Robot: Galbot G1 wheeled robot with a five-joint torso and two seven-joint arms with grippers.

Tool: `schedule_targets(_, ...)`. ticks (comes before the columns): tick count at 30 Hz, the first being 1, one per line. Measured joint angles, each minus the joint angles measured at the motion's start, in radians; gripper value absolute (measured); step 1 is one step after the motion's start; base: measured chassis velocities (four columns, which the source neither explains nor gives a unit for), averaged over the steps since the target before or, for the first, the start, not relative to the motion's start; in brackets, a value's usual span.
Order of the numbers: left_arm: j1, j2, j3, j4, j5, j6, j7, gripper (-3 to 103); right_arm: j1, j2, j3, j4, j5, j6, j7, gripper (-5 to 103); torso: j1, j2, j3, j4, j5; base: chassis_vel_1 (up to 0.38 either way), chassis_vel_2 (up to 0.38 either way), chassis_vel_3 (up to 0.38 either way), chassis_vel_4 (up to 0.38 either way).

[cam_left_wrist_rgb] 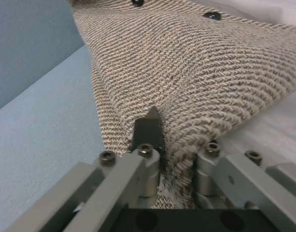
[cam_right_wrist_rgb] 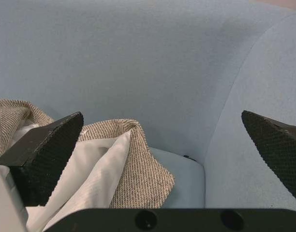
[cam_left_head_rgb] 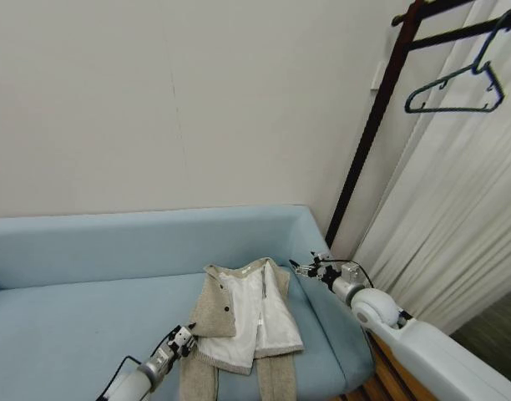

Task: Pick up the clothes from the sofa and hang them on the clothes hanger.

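Nearest, low on the left: left gripper (cam_left_head_rgb: 182, 341) pinched shut on the near left edge of a beige knitted cardigan (cam_left_head_rgb: 243, 322) with white lining. From the left wrist, close up: cardigan knit (cam_left_wrist_rgb: 196, 63) bunched between the two narrowly set fingers (cam_left_wrist_rgb: 148, 129) and rising beyond them in a tented fold, with two dark buttons at its far end.

Spread open, lining up, on the seat of a light blue fabric sofa (cam_left_head_rgb: 80, 334), toward the seat's right end. Collar on the far side, two narrow knit parts reaching toward the seat's near edge.

Farther and to the right: right gripper (cam_left_head_rgb: 310, 269) hovering just beside the cardigan's far right shoulder, near the corner where seat meets right armrest. Spread wide, holding nothing. From the right wrist: black textured pads (cam_right_wrist_rgb: 46, 154) well apart, a corner of the cardigan (cam_right_wrist_rgb: 133, 164) next to one pad, sofa (cam_right_wrist_rgb: 138, 58) between and beyond.

Farther still, right of the sofa: slanting pole of a dark brown metal clothes rack (cam_left_head_rgb: 368, 134), rising to a crossbar at the top right. Hanging from that crossbar, a dark thin-framed clothes hanger (cam_left_head_rgb: 456, 90). Behind it, a white pleated curtain (cam_left_head_rgb: 456, 225). Behind the sofa, a plain cream wall (cam_left_head_rgb: 155, 100).
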State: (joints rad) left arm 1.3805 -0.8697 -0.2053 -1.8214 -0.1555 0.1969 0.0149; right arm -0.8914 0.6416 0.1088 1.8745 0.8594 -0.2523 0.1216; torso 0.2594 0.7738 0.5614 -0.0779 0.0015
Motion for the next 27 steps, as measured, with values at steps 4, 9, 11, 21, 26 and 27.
schedule_targets(4,0.022,-0.017,-0.019,-0.012,-0.004,0.003,-0.027,3,-0.009,-0.008,0.005,-0.001,0.0,0.003,-0.006,100,0.0,0.0,0.0,0.0,0.0,0.0,0.0,0.0,0.0)
schedule_targets(9,0.068,-0.035,-0.06,-0.048,-0.01,0.015,-0.076,0,-0.012,-0.01,0.008,-0.009,-0.001,0.009,-0.014,100,0.0,0.0,0.0,-0.0001,0.0001,0.0,0.0,0.0,0.0)
schedule_targets(11,0.093,-0.045,-0.083,-0.064,-0.013,0.029,-0.099,0,-0.009,-0.01,0.007,-0.011,0.0,0.011,-0.016,100,0.0,0.0,0.0,0.0,-0.0001,0.0,0.0,0.0,0.0)
schedule_targets(21,0.187,-0.135,-0.126,-0.109,-0.143,0.159,-0.392,0,-0.002,-0.013,0.002,-0.032,-0.001,0.019,-0.038,100,0.0,0.0,0.0,0.0,0.0001,0.0,0.0,0.0,0.0)
schedule_targets(26,0.178,-0.177,-0.103,-0.098,-0.229,0.211,-0.505,2,-0.001,-0.012,0.0,-0.036,-0.002,0.02,-0.045,100,0.0,0.0,0.0,0.0002,0.0001,0.0,0.0,0.0,0.0)
schedule_targets(27,0.171,-0.186,-0.094,-0.095,-0.259,0.218,-0.53,7,-0.001,-0.012,0.0,-0.037,-0.002,0.02,-0.046,100,0.0,0.0,0.0,0.0002,0.0,0.0,0.0,0.0,0.0)
